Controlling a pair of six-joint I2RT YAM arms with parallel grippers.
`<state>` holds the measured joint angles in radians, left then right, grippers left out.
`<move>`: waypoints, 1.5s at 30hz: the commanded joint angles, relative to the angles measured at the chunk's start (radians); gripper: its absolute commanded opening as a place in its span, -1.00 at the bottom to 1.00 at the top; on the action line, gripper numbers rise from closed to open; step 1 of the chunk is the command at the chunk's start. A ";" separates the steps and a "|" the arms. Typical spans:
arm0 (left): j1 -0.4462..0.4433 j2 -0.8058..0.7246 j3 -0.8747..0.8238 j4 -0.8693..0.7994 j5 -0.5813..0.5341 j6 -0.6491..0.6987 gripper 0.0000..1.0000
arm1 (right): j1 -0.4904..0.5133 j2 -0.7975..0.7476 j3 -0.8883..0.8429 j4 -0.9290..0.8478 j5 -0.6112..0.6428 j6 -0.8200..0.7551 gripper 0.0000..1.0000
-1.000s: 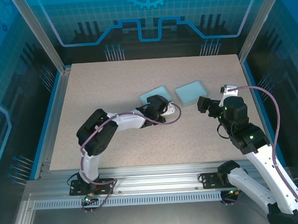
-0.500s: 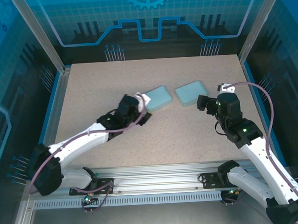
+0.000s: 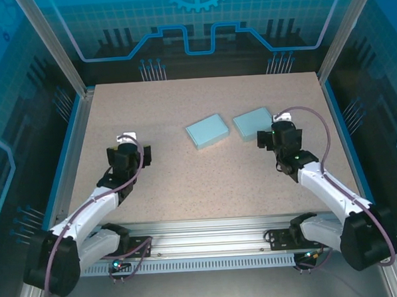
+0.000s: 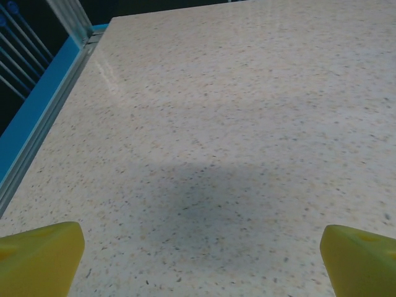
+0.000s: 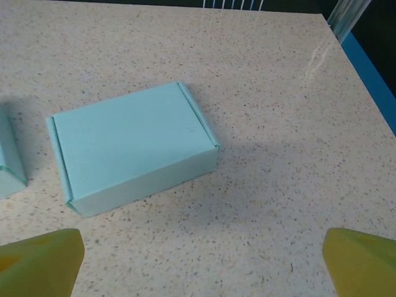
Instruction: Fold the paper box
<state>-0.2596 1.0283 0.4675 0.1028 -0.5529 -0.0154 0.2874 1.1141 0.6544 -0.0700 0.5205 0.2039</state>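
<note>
**A:** While the left gripper (image 4: 198, 266) is hanging over the near-left part of the table (image 4: 247, 93), its yellow fingers (image 4: 38, 255) are standing wide apart with nothing between them.

**B:** And the right gripper (image 5: 199, 267)?

**A:** It's sitting just as wide, empty too, pointing at the right paper box (image 5: 133, 145). That box is lying closed and flat on the table just ahead of the fingertips, apart from them, a touch left of the gap's centre.

**B:** I'm seeing a second one alongside.

**A:** Yes, the left paper box (image 3: 207, 131) is resting just beside the first, a narrow gap between them, well apart from the left gripper.
</note>
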 commanded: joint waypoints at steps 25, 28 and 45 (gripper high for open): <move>0.190 0.549 -0.144 0.979 0.255 0.035 0.98 | -0.131 0.056 -0.261 0.622 -0.194 -0.165 1.00; 0.221 0.526 -0.095 0.844 0.346 0.012 0.98 | -0.132 0.098 -0.271 0.686 -0.241 -0.213 1.00; 0.243 0.520 -0.091 0.824 0.385 -0.002 0.98 | -0.244 0.387 -0.233 0.829 -0.571 -0.235 1.00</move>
<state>-0.0231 1.5478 0.3603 0.9218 -0.1864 -0.0017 0.0662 1.4811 0.3916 0.7345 0.0238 -0.0536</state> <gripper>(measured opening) 0.989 0.998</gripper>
